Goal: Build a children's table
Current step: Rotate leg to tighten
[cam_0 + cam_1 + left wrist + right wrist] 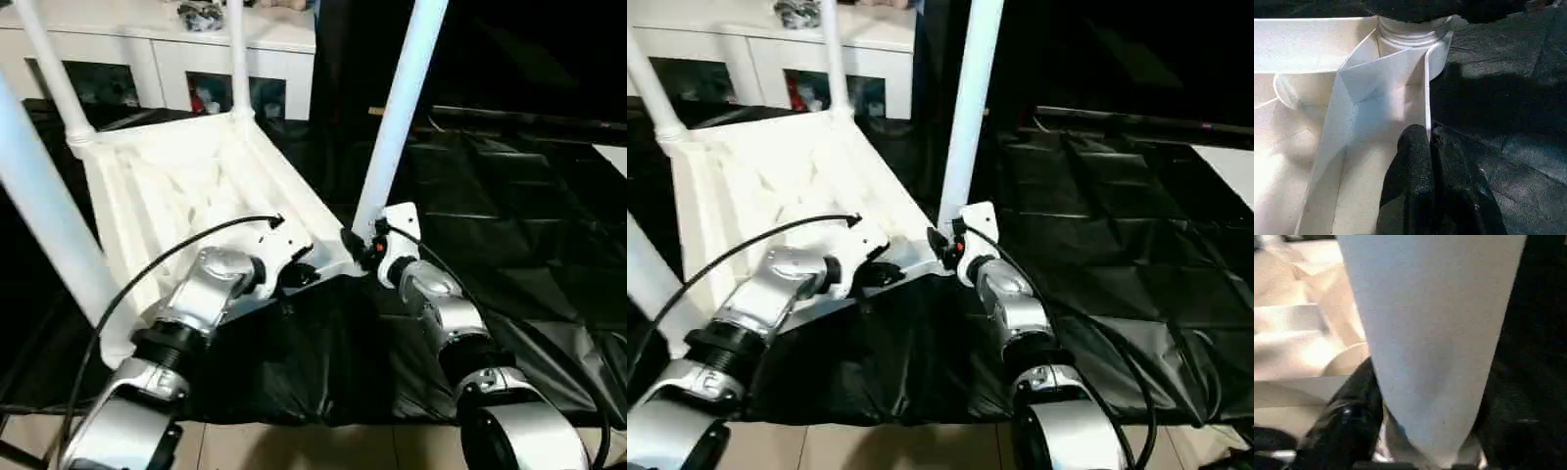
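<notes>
The white table top (186, 186) lies upside down on the black sheet, ribbed underside up. Legs stand in its corner sockets: two at the far side (238, 54) (54, 73), one close on the left (44, 215), and the near right leg (402, 108). My left gripper (294, 274) is shut on the top's near rim; in the left wrist view its fingers (1420, 161) pinch the thin rim wall (1426, 93) just below the corner socket (1410, 34). My right gripper (361, 247) is at the base of the near right leg (1430, 333), with one finger (1347, 416) against its side.
A white cabinet with glass doors (157, 49) stands behind the table. The black sheet (509, 215) spreads to the right and toward me. Light floor tiles (294, 446) show at the near edge. A black cable (176, 255) arcs over my left forearm.
</notes>
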Tool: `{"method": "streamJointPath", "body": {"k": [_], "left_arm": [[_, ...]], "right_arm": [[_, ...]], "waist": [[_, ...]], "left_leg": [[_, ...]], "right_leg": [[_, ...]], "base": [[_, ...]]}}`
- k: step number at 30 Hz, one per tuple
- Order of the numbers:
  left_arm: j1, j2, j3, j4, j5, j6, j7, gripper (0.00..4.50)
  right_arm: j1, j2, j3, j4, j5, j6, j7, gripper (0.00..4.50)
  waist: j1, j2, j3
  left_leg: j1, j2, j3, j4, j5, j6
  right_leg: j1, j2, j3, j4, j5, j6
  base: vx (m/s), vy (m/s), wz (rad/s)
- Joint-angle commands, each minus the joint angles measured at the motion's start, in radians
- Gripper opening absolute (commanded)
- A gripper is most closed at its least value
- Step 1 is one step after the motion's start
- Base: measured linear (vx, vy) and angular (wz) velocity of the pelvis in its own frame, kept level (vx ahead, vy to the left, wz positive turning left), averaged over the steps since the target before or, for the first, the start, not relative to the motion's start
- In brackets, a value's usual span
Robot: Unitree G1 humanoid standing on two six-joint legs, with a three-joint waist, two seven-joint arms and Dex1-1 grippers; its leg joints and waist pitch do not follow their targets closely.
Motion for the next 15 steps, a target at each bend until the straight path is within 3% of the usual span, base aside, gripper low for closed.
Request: {"method": "streamJointPath", "body": {"k": [1,2,4,7,8,15], "left_arm": [[0.013,-0.04,-0.067,-0.017,-0.021,-0.017,-0.04,0.0],[0.02,-0.021,-0.064,-0.025,-0.025,-0.022,-0.059,0.0],[0.025,-0.001,-0.058,-0.031,-0.031,-0.026,-0.081,0.0],[0.031,0.03,-0.046,-0.039,-0.046,-0.039,-0.125,0.0],[0.032,0.041,-0.042,-0.042,-0.052,-0.046,-0.143,0.0],[0.039,0.105,-0.035,-0.072,-0.084,-0.063,-0.255,0.0]], "right_arm": [[0.022,0.074,0.104,0.033,0.003,0.033,0.165,3.13],[0.033,0.051,0.115,0.016,0.002,0.03,0.219,3.13],[0.045,0.023,0.128,-0.008,0.005,0.034,0.283,3.18],[0.067,-0.028,0.146,-0.061,0.022,0.057,0.391,3.58],[0.072,-0.047,0.151,-0.076,0.026,0.063,0.421,3.58],[0.105,-0.167,0.193,-0.163,0.029,0.074,0.574,4.16]], "waist": [[0.012,0.016,-0.041],[0.012,0.015,-0.041],[0.013,0.014,-0.043],[0.017,0.009,-0.047],[0.019,0.013,-0.046],[0.036,0.013,-0.043]], "left_leg": [[-0.018,0.029,-0.012,-0.068,-0.293,0.032],[-0.023,0.028,-0.01,-0.066,-0.259,0.038],[-0.023,0.028,-0.006,-0.061,-0.227,0.051],[-0.027,0.025,-0.002,-0.056,-0.156,0.072],[-0.025,0.028,-0.002,-0.057,-0.145,0.076],[-0.019,0.031,0.0,-0.058,-0.168,0.065]], "right_leg": [[0.036,-0.093,0.062,-0.089,-0.373,-0.129],[0.039,-0.092,0.064,-0.083,-0.326,-0.144],[0.042,-0.09,0.064,-0.078,-0.281,-0.163],[0.051,-0.087,0.063,-0.067,-0.193,-0.182],[0.048,-0.088,0.063,-0.065,-0.178,-0.188],[0.046,-0.088,0.063,-0.068,-0.213,-0.189]], "base": [[0.0,0.0,0.0],[0.0,0.0,0.0],[0.0,0.0,0.0],[0.0,0.0,0.0],[0.0,0.0,0.0],[0.0,0.0,0.0]]}}
